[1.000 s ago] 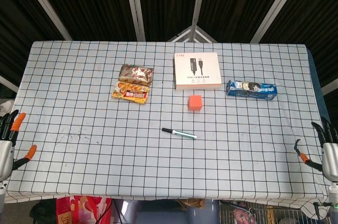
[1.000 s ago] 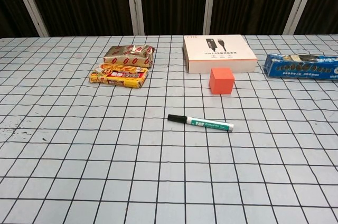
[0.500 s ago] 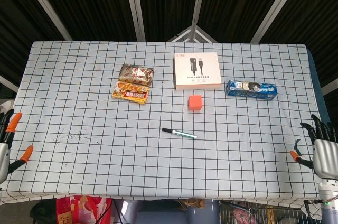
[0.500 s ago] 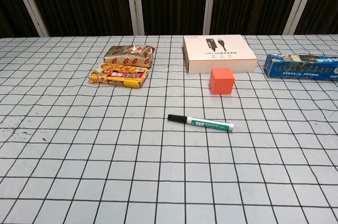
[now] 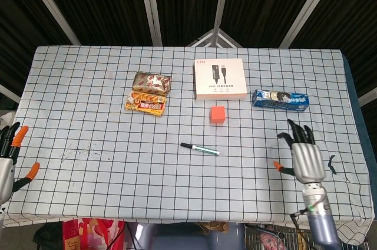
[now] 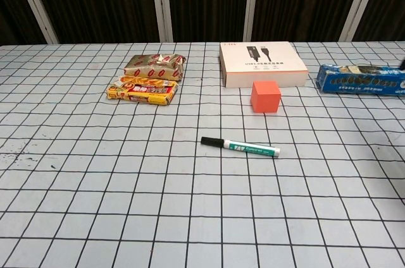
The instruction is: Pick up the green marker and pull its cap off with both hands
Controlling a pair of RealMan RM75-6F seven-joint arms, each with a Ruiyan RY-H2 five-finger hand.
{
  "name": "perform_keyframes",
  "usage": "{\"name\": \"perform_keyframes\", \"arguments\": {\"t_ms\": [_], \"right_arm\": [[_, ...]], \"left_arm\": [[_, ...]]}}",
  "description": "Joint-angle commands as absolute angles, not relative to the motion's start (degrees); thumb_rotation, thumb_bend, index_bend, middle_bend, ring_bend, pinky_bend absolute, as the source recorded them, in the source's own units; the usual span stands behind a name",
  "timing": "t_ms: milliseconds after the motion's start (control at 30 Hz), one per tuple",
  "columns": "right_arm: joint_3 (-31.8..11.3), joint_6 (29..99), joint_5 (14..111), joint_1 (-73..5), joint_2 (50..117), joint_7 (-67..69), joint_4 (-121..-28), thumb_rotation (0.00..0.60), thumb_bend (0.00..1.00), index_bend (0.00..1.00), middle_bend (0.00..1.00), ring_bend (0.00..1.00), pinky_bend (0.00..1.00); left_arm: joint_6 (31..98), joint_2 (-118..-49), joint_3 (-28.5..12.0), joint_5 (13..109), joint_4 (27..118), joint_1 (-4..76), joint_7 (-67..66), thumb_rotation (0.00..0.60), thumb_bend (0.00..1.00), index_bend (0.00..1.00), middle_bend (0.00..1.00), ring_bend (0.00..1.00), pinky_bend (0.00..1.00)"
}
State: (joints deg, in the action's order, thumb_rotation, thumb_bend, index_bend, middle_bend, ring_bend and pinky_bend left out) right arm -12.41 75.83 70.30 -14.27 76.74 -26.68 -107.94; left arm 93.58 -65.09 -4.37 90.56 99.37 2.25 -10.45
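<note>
Inward comes our right hand (image 5: 306,158), off the table's right edge where it sat a moment ago and now over the checked cloth, to the right of the green marker (image 5: 200,149) and well apart from it. Its fingers are spread and pointing away from us, and it carries nothing. Our left hand (image 5: 8,161) has barely shifted; it hangs at the table's (image 5: 88,114) left edge, far to the left of the marker, fingers apart with orange tips showing, nothing in it either.

We see the marker lying flat on the cloth near the middle of the table, black cap end pointing left, cap on, untouched by either hand. Just beyond the marker and a touch to its right sits the orange cube (image 5: 218,114). Behind the cube lies the white cable box (image 5: 220,78). Right of the marker and further back rests the blue biscuit pack (image 5: 281,99), just ahead of our right hand. Left of the marker and further back lie two snack packets (image 5: 148,91), one against the other.
</note>
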Motion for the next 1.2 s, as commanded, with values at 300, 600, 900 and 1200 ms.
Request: {"name": "perform_keyframes", "arguments": {"t_ms": [300,600,900,1200], "right_arm": [[-19.4,72.3,50.7,-30.0,98.7,-45.6,-102.3,0.6,0.18,0.41,0.06,0.09,0.02],[-20.2,71.8,44.5,-34.9,107.6,-46.4,-90.9,0.6,0.18,0.45,0.06,0.09,0.02],[-19.9,70.8,43.0,-36.9,110.5,-44.7,-85.0,0.6,0.18,0.48,0.06,0.09,0.02],[-19.2,70.5,43.7,-37.2,110.8,-42.5,-83.4,0.6,0.31,0.55,0.06,0.09,0.02]], "left_arm": [[93.1,-65.5,-5.0,89.2,97.3,2.6,-10.3,0.6,0.4,0.05,0.01,0.0,0.0],[92.6,-65.8,-5.4,87.7,94.4,2.7,-7.7,0.6,0.4,0.05,0.01,0.0,0.0],[92.1,-66.5,-5.5,87.5,93.7,3.2,-8.7,0.6,0.4,0.05,0.01,0.0,0.0],[91.5,-67.1,-5.4,86.9,93.3,3.4,-9.3,0.6,0.4,0.05,0.01,0.0,0.0]]}}
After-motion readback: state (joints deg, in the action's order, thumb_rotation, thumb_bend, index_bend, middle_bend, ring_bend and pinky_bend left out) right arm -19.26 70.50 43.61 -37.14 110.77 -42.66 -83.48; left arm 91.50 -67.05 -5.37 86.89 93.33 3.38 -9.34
